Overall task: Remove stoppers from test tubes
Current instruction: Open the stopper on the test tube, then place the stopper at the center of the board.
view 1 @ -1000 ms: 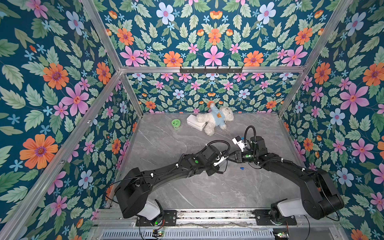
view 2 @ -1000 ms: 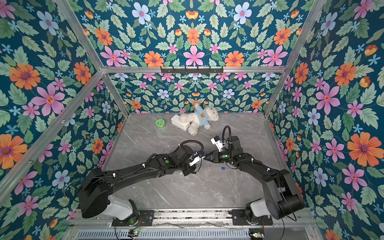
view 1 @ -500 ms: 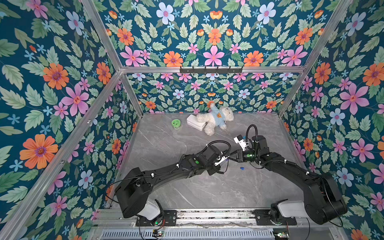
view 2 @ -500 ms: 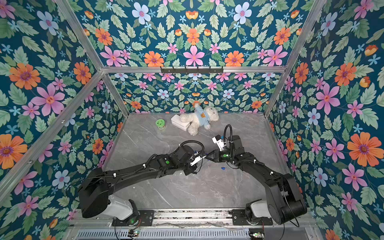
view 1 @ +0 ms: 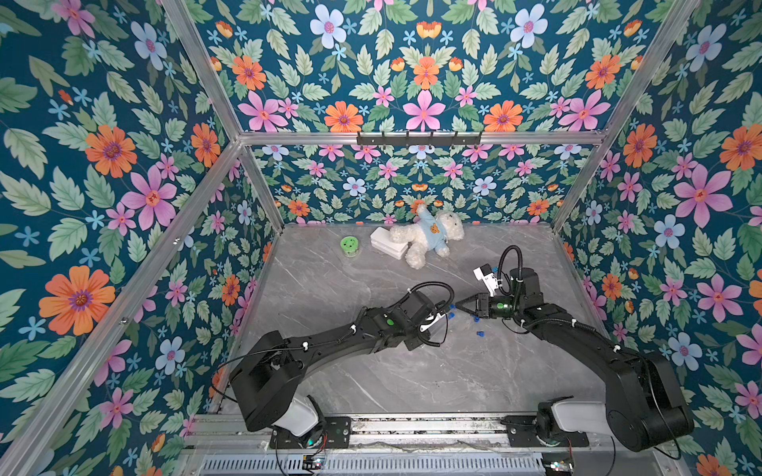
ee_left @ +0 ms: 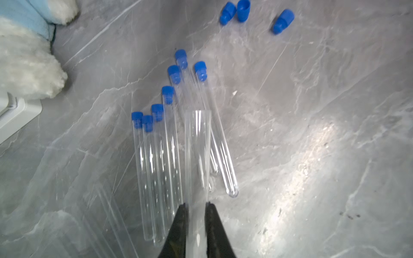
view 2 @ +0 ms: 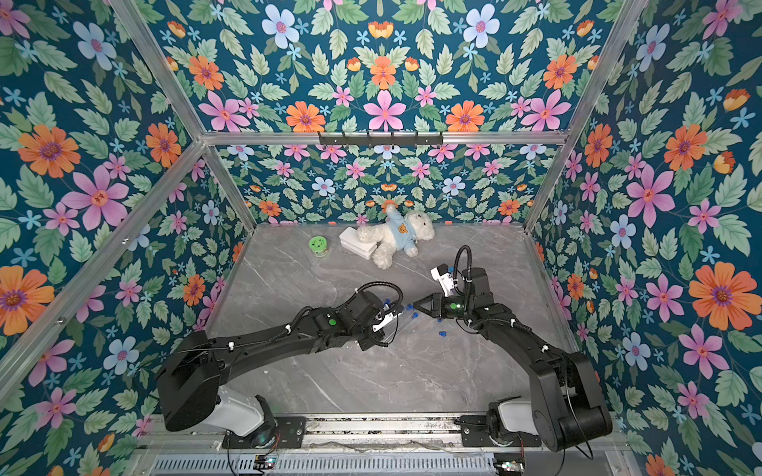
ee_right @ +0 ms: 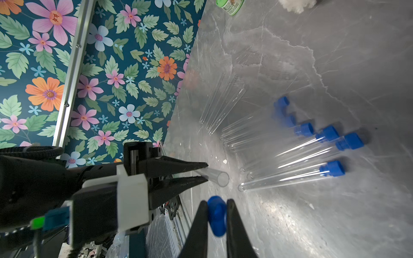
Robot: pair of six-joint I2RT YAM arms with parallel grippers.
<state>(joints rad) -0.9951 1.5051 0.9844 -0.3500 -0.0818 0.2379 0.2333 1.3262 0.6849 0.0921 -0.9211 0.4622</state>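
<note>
Right gripper clenched on a pulled stopper; left gripper clamped on the open-mouthed tube.
Tube mouth and stopper are apart, both held over the marble table. Three loose stoppers lie on the table beyond the tube cluster, and several bare tubes lie to one side, so about a third of the work appears done. Seven stoppered tubes lie side by side beneath the held tube, plugs seated. Remaining, by judgement: discard the held stopper, set the open tube with the bare ones, then repeat for the seven.
</note>
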